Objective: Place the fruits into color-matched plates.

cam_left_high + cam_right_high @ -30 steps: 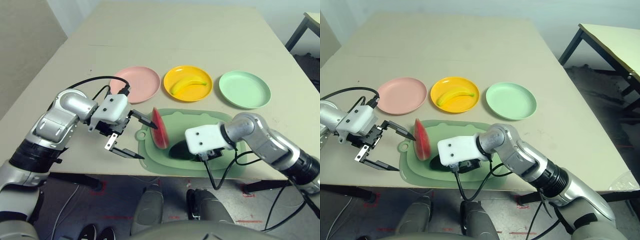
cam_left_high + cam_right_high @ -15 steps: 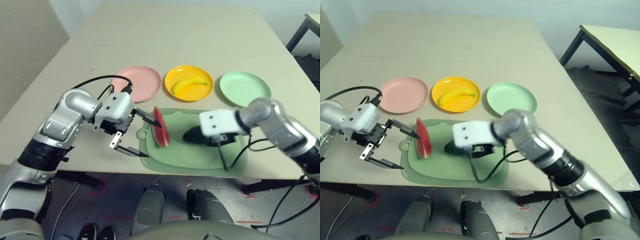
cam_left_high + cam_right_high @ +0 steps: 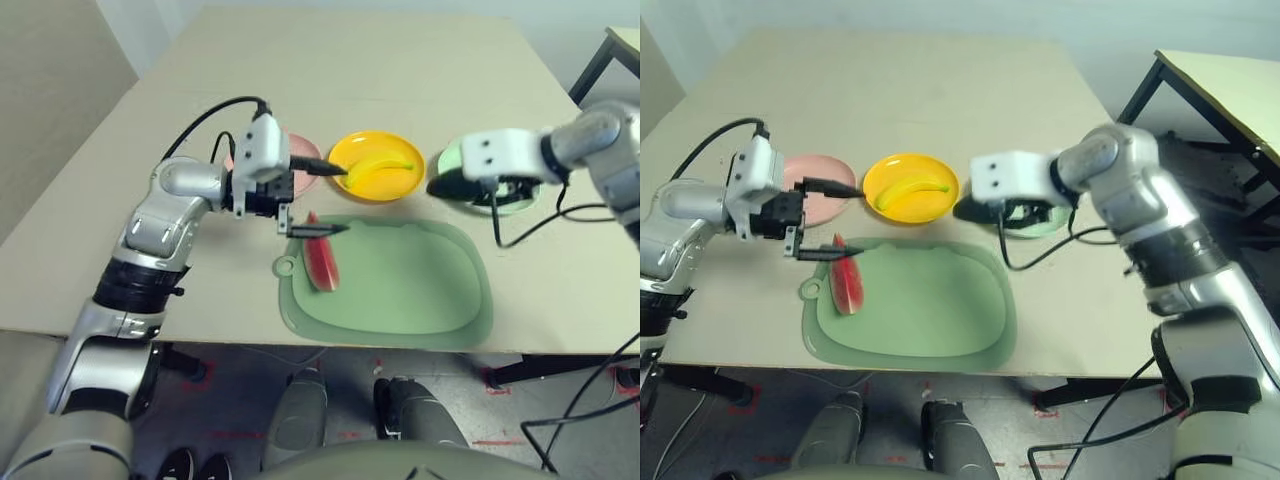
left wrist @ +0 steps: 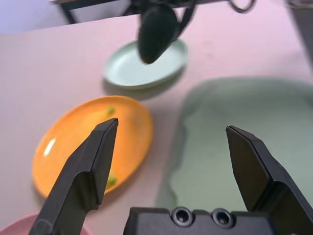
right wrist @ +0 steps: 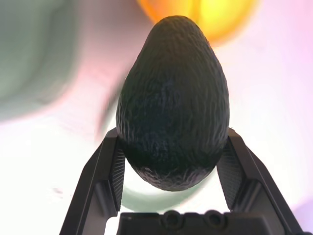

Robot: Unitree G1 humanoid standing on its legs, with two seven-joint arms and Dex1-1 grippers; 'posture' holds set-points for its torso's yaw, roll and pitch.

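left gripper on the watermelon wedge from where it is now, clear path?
Probably yes. The left gripper is open and empty, just above the watermelon wedge on the green mat; nothing lies between them, and the right gripper is away over the mint plate.

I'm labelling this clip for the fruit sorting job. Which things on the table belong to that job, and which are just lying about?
Part of the job:
- avocado, held in the right gripper
- watermelon wedge
- banana, in the yellow plate
- pink plate
- mint green plate
- left gripper, open

Just lying about:
- pale green mat, under the watermelon wedge
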